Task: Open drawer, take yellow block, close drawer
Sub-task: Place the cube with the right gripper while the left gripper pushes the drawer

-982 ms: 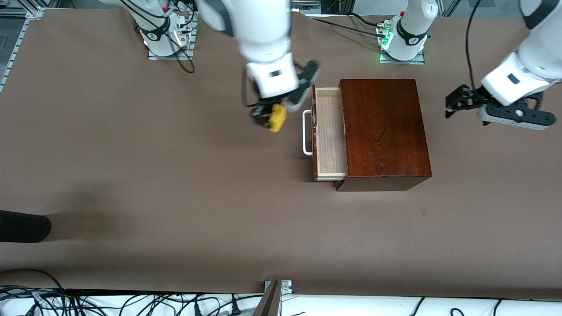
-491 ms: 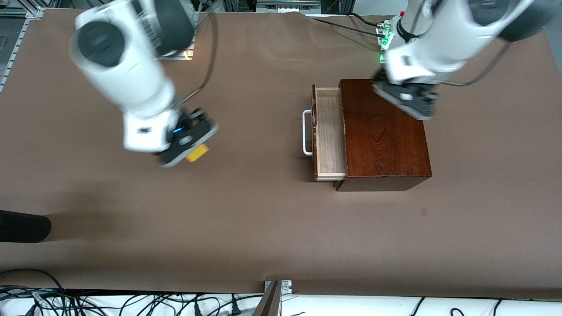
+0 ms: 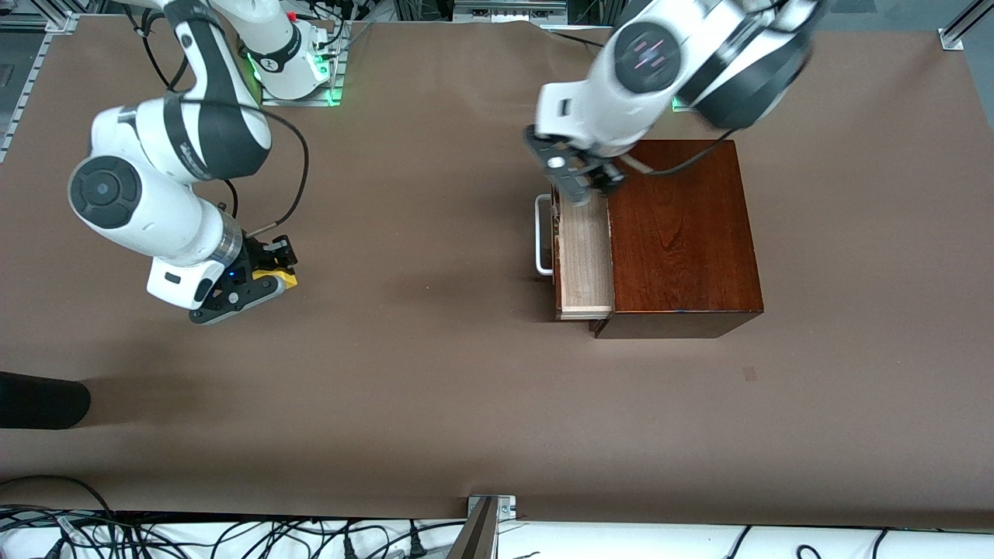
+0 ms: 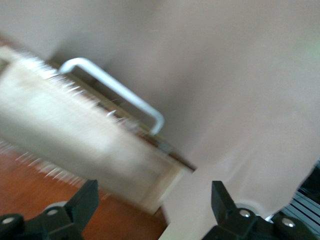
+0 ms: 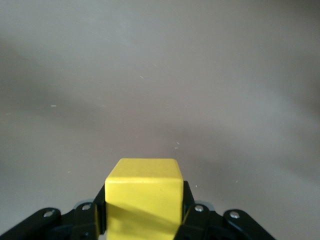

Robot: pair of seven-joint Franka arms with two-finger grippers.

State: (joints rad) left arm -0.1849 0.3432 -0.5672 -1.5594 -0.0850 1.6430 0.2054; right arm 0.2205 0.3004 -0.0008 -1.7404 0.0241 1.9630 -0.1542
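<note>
**Block out, drawer waiting to be shut**

Brown paper covers the table point(image 3: 435, 373), with the wooden box point(image 3: 675, 233) toward the left arm's end and its drawer point(image 3: 584, 256) pulled out, the pale interior showing nothing inside and the white handle point(image 3: 542, 237) facing the right arm's end.

Right gripper point(image 3: 260, 283) hangs high over bare table, well apart from the box, its fingers clamped on the yellow block point(image 5: 143, 192); the right wrist view shows the cube square between the pads, nothing but plain surface under it.

Left gripper point(image 3: 578, 180) is over the farther part of the drawer, fingers spread with nothing between them; its wrist view looks down on the handle and the drawer's light-wood rim.

Judged from this, taking the block is done and closing remains. To do that well, the left gripper should come down just outside the drawer front, press near the handle's middle so the tray slides straight, and push steadily without shoving the whole box.
</note>
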